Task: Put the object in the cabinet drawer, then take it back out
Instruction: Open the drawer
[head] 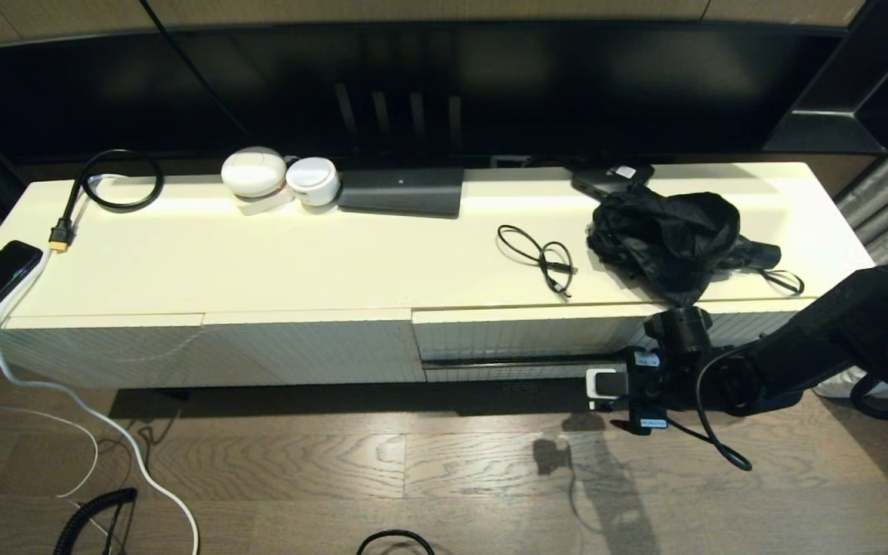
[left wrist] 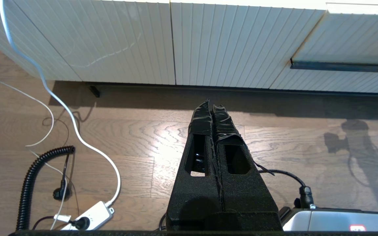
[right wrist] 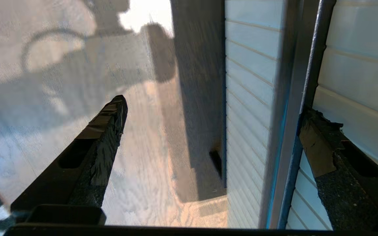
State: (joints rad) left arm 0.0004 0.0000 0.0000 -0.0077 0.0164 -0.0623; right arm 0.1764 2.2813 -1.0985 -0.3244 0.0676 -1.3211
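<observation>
wood floor point(head: 413, 462), cream cabinet top point(head: 336, 262), right tool point(right wrist: 208, 121) spread around drawer handle point(right wrist: 290, 131), left tool point(left wrist: 212, 114) closed

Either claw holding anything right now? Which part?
Nothing held. The right claw is open at the cabinet drawer, one finger behind its black bar handle, not clamped. The left claw is shut and empty above the floor.

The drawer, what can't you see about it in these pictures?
- Inside of the drawer: hidden in every view; only its ribbed front shows.
- Handle: right wrist view cuts off both ends.
- Right gripper: head view, the arm covers its fingers.
- Under the black bag: head view, the bag hides it.
</observation>
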